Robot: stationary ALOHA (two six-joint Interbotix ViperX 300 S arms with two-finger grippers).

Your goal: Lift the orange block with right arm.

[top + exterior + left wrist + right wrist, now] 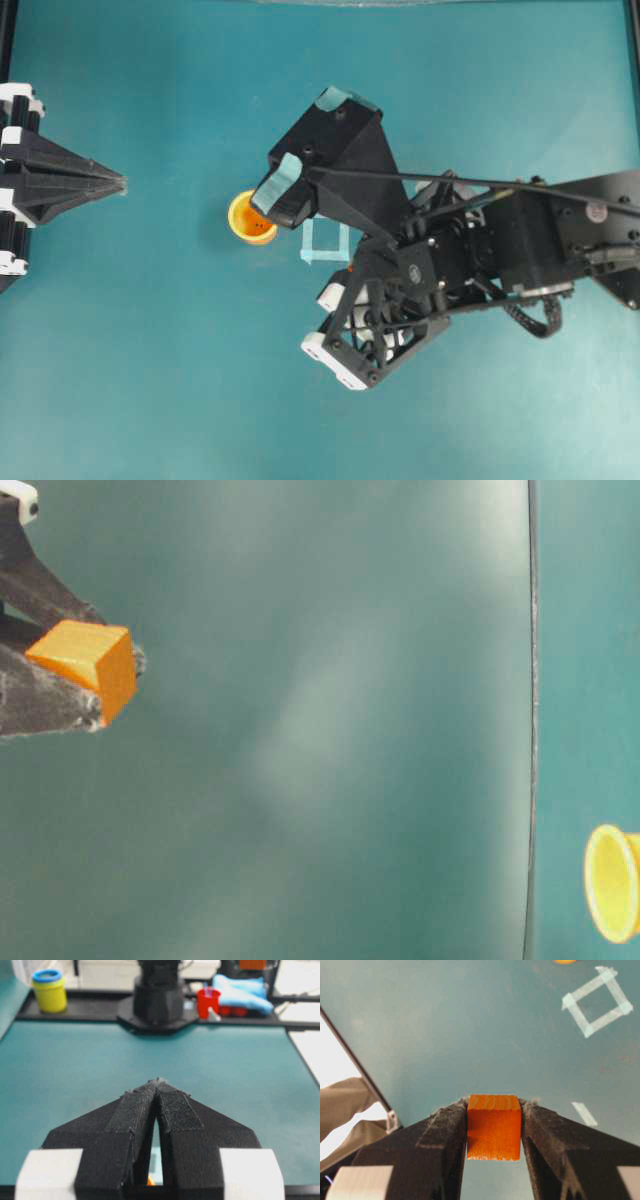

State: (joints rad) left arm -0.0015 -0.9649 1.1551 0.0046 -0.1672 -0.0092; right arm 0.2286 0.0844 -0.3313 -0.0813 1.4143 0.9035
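Note:
The orange block (494, 1127) is clamped between the black padded fingers of my right gripper (494, 1106), well above the teal table. In the table-level view the block (88, 665) hangs in the air at the left edge, pinched between the same fingers (45, 695). In the overhead view the right arm (520, 230) reaches in from the right, and its gripper body, below the teal-taped camera box (322, 150), hides all but a speck of the block. My left gripper (120, 183) rests at the far left, shut and empty, and it also shows in the left wrist view (159, 1081).
A round orange-yellow cup (252, 217) stands on the table left of the camera box and shows at the table-level view's right edge (612, 883). A pale tape square (325, 242) marks the table beside it. A yellow container (49, 991) and a red cup (207, 1002) stand beyond the far edge.

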